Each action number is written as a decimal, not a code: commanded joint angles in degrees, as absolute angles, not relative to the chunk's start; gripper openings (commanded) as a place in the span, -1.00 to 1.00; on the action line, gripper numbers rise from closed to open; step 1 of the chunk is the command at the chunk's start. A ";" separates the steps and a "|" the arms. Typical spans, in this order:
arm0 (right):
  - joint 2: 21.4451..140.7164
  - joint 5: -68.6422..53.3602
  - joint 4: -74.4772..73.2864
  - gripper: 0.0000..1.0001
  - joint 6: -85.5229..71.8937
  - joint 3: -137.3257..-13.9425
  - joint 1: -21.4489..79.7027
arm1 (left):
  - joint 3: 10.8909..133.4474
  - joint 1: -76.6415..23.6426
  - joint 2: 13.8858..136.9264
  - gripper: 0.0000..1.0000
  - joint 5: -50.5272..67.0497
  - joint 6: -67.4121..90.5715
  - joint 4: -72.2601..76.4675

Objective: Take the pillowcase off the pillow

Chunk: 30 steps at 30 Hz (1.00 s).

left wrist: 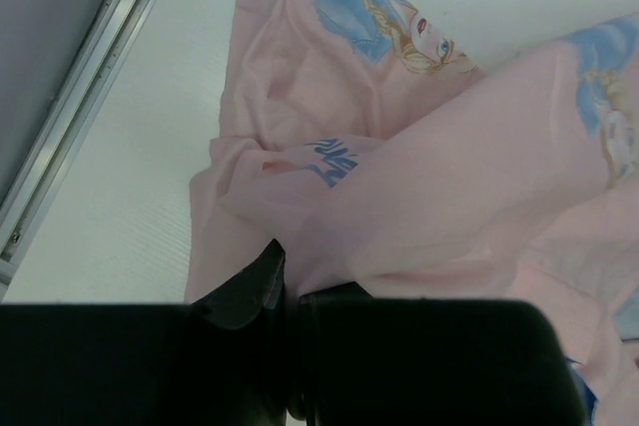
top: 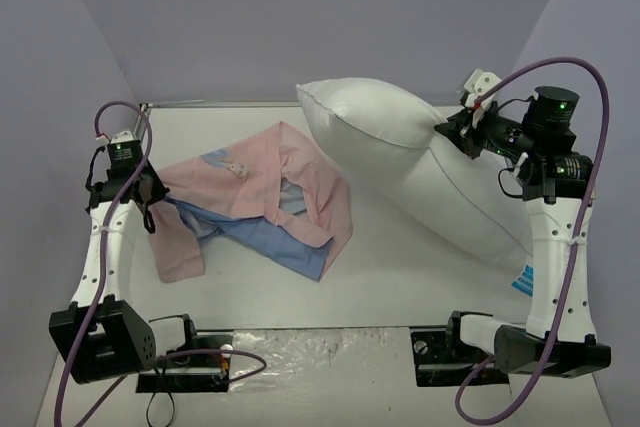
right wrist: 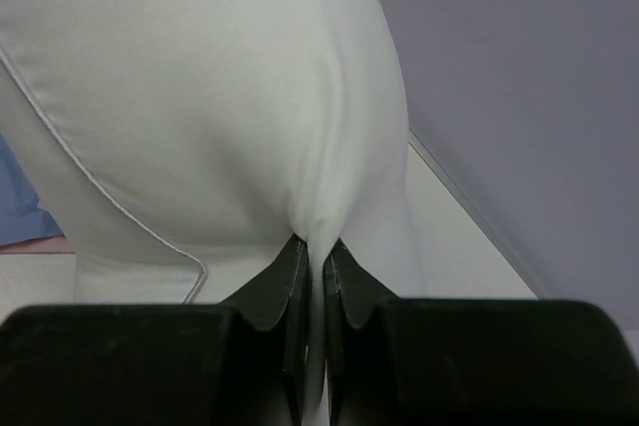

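Though pillow (top: 400, 152) lies bare at 2 o'clock, pillowcase (top: 255, 207) heaped at 9 o'clock. Right gripper (top: 455, 132) pinches thin pillow fold: likely slip, pillow flopping onto pillowcase. Left gripper (top: 150, 199) clamped on pillowcase edge.

One pillow (top: 390, 137); one pillowcase (top: 250, 197); two pincers — left pincer (top: 155, 192), right pincer (top: 446, 132).

My left gripper (left wrist: 288, 281) bites into the pillowcase (left wrist: 419, 187), and the pink folds cover part of my fingertips; the cloth runs off the right and bottom edges there. In my right wrist view the pillow (right wrist: 200, 87) overflows the top and left edges. From above, my right arm (top: 553, 237) covers the pillow's near corner, and the tag (top: 522, 280) is too small to read
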State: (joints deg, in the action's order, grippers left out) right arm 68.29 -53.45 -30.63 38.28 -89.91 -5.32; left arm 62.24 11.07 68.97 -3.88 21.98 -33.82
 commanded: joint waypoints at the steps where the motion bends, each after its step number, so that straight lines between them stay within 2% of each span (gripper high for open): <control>1: 66.79 -55.03 -20.57 -1.00 36.75 -94.13 -5.80 | 62.67 11.43 66.98 -0.95 -1.16 23.46 -30.24; 7: 67.94 -43.61 -11.08 -1.00 23.39 -89.57 -4.93 | 55.83 7.92 60.67 -0.95 10.16 28.29 -22.52; 12: 69.87 -28.34 -11.51 -1.00 20.57 -87.55 -0.01 | 50.19 5.45 53.45 -0.95 21.25 32.78 -12.41; 16: 71.01 -18.84 -11.95 -1.00 22.49 -83.86 6.84 | 48.69 3.87 52.73 -0.95 28.55 35.42 -9.58; 23: 75.41 -15.73 -11.87 -1.00 20.57 -82.00 9.58 | 47.90 0.62 53.61 -0.95 31.64 38.58 -5.37; 30: 79.44 -15.03 -11.51 -1.00 20.92 -82.97 10.72 | 55.71 -11.76 61.86 -0.95 28.74 41.66 1.90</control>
